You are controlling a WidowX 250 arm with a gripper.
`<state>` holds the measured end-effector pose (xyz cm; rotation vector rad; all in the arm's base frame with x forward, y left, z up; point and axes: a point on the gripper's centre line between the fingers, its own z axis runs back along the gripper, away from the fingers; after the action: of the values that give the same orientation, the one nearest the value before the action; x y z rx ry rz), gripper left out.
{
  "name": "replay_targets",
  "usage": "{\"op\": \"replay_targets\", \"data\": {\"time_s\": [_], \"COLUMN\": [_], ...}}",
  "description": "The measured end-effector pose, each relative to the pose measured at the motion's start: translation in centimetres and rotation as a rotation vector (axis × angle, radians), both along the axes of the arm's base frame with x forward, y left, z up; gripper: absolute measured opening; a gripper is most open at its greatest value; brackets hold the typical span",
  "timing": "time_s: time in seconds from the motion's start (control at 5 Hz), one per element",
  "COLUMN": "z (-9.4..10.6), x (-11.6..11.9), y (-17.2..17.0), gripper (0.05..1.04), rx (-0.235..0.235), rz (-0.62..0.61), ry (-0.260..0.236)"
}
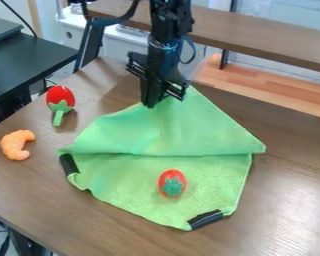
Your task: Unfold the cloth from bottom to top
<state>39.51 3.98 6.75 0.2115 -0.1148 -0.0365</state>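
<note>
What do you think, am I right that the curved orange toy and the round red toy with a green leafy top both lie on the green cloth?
Not quite: the camera view shows the curved orange toy on the brown table, beside the green cloth. The round red toy does lie on the cloth.

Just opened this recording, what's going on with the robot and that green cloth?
The robot's gripper is down at the top end of the green cloth on the wooden table; whether it has hold of the fabric is hard to tell. A ridge or edge runs across the cloth's middle, with the lower part spread out below it. A red toy with a green top lies on that lower part. Off to the left are a red toy with a green stem and an orange curved toy.
</note>
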Motion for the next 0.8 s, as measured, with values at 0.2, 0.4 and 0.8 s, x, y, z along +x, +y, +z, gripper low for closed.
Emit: {"op": "replay_targets", "data": {"time_s": [0.2, 0.4, 0.8], "z": [0.1, -0.3, -1.0], "x": [2.1, 4.0, 6.7], "y": [1.5, 2.8, 4.3], "gripper": [0.049, 0.049, 0.068], "rx": [0.011, 0.015, 0.016], "rz": [0.037, 0.078, 0.127], "ry": [-0.005, 0.012, 0.005]}}
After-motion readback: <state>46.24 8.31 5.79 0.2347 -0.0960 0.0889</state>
